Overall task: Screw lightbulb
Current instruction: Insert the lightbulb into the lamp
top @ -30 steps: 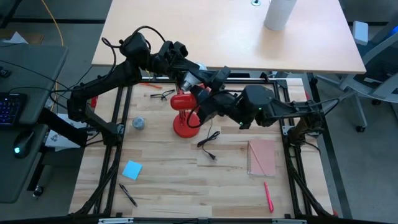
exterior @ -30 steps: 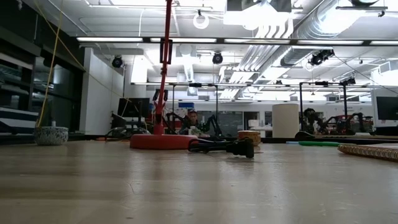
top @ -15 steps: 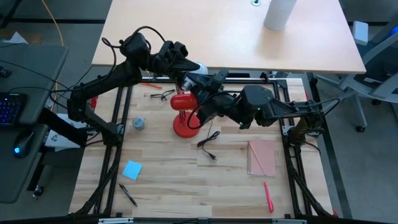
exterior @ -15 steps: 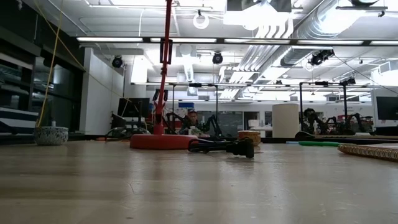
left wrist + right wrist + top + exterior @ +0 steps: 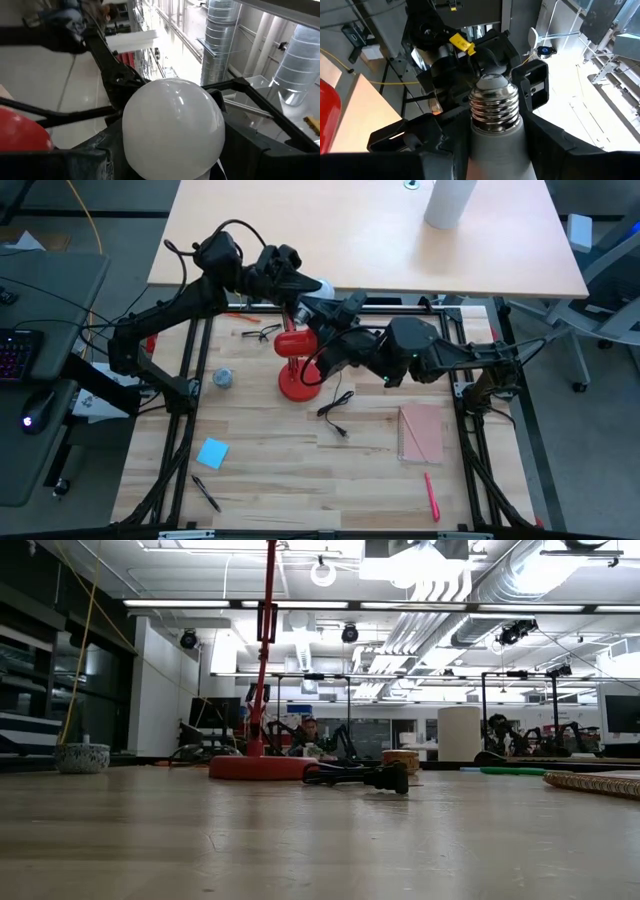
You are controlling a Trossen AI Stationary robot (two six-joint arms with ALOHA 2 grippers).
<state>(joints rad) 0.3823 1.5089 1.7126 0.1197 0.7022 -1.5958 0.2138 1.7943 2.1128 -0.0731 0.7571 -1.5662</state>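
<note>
The lightbulb (image 5: 318, 298) sits near the frame's upper middle, above the red lamp (image 5: 296, 356). My left tool (image 5: 300, 297) and right tool (image 5: 326, 314) both hold it. I should release one side slowly.

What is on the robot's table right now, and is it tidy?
Surface: wooden table, things spread out.
Job's things: lightbulb held in the air above the red lamp, not screwed in.
Clutter: blue sticky note, black pen, red pen, pink notebook, glasses.
Grippers: left gripper has its fingers part open around the bulb's round end; right gripper is at its screw end.
Cables: lamp cord loose on the table.
Surroundings: second table with a white cylinder.
</note>
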